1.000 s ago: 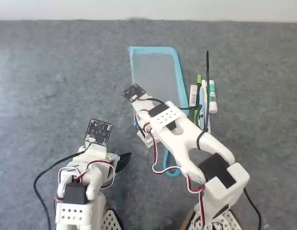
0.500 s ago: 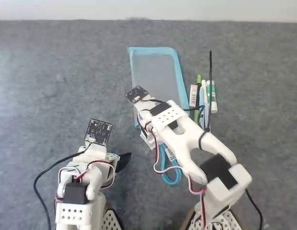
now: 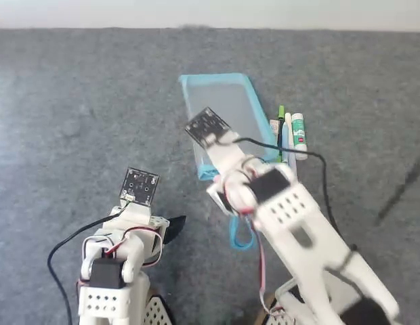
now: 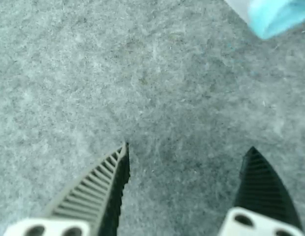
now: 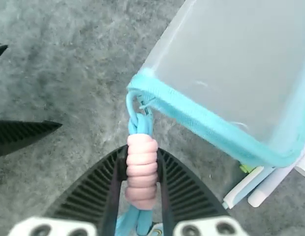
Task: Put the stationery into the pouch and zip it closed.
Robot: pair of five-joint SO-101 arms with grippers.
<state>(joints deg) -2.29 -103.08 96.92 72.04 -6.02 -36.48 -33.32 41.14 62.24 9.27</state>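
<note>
The right claw [image 5: 141,158] is clenched on the pink pull [image 5: 141,172] at the pouch [image 3: 223,112] corner nearest the arms. The stationery [image 3: 291,132] lies just beside the pouch's long edge. The left claw [image 4: 188,147] hangs released over bare grey worktop [image 3: 74,101], with open felt all round.

The worktop [image 3: 68,95] was covered in mottled grey felt-like fabric; a pale wall strip [image 3: 210,12] ran along its far edge.

A frosted pouch [image 3: 227,112] edged in sky blue lies on mottled grey felt [image 3: 74,101]; its blue cord [image 5: 136,122] carries a ribbed pink bead [image 5: 141,169]. The pens [image 3: 291,132] are white and green, the arms [image 3: 305,223] white, their fingers [image 4: 110,184] ridged black.
</note>
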